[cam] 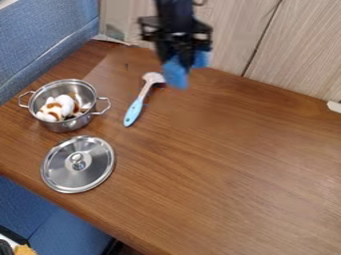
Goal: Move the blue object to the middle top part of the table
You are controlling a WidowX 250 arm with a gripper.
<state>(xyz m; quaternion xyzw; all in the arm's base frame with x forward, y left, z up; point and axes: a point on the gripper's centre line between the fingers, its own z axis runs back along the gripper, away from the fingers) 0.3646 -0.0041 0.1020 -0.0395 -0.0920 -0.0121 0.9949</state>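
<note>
The black gripper [178,54] hangs over the upper middle of the wooden table [233,164], near its back edge. It is shut on a blue object [175,73], which looks like a cloth or soft piece. Part of the blue shows below the gripper and part to its right, with the middle hidden behind the dark fingers. The object appears held up over the table, just right of the spoon's white head.
A spoon with a light blue handle [133,112] lies left of the gripper. Farther left stands a metal pot [61,125] with white and brown contents, and its lid [78,164] lies nearer the front. A wood-grain wall [293,55] rises behind the table.
</note>
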